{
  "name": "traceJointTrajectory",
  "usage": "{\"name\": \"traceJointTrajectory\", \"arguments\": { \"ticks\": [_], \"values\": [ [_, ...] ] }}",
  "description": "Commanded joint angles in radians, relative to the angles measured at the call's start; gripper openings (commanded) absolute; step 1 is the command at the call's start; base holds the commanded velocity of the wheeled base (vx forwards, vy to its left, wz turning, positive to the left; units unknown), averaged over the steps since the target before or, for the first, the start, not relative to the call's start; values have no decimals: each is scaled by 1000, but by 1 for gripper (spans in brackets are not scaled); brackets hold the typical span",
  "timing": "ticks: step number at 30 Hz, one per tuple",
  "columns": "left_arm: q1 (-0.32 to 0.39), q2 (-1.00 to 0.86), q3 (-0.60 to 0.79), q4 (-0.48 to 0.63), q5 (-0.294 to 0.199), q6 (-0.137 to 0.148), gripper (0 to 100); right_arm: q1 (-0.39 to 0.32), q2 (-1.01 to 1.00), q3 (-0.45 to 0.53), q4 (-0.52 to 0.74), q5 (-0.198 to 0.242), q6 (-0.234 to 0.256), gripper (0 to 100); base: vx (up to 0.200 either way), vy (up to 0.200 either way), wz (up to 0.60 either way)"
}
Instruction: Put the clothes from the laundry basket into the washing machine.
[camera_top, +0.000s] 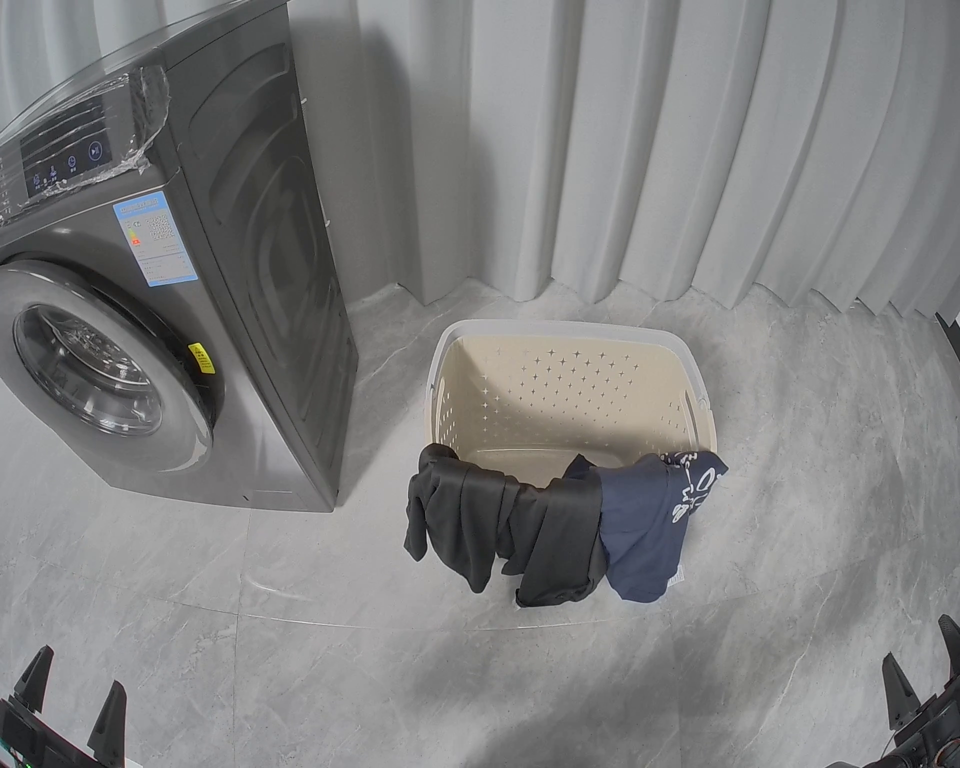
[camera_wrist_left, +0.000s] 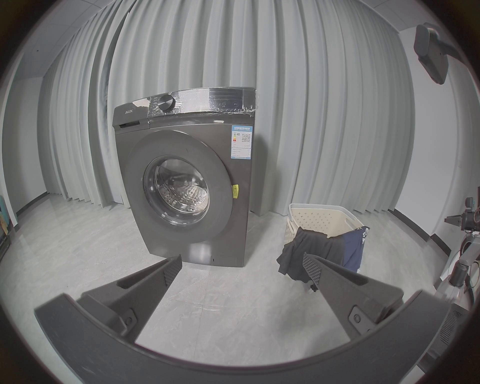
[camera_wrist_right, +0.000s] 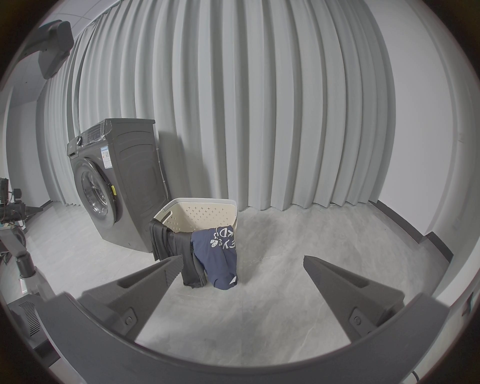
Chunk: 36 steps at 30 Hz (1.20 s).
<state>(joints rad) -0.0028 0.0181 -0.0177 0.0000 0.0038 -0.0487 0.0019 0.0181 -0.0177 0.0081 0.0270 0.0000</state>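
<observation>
1. Your left hand (camera_wrist_left: 241, 259) and right hand (camera_wrist_right: 242, 260) sit low and close to you. Both are spread wide, hold nothing, and are well apart from the clothes.
2. You look to be at the opening step, with no garment lifted yet.
3. On the floor (camera_top: 300, 650) ahead, a dark grey garment (camera_top: 500, 525) and a navy garment (camera_top: 640, 530) touch each other, draped over the near rim of the laundry basket (camera_top: 570, 330).
4. What shows of the basket's inside looks bare.
5. Beyond it to your left stands the washing machine (camera_top: 250, 250), near the basket. Its round door (camera_top: 90, 370) is shut, so your next move likely calls for opening it before carrying clothes across.
</observation>
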Motion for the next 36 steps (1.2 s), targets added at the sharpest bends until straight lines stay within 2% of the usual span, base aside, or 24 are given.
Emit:
{"name": "traceJointTrajectory", "arguments": {
  "ticks": [1,4,9,27,36],
  "values": [
    [0,-15,18,0,1,0,100,0,-7,16,0,1,0,100,200,0,0],
    [0,-17,18,0,1,-2,100,0,-7,18,0,1,0,100,200,0,0],
    [0,-15,18,0,1,0,100,0,-7,18,0,1,0,100,0,0,0],
    [0,-15,18,2,2,0,100,0,-7,18,0,1,0,100,0,-200,0],
    [0,-15,18,0,2,-2,100,0,-7,18,0,1,0,100,0,0,0]
  ]
}}
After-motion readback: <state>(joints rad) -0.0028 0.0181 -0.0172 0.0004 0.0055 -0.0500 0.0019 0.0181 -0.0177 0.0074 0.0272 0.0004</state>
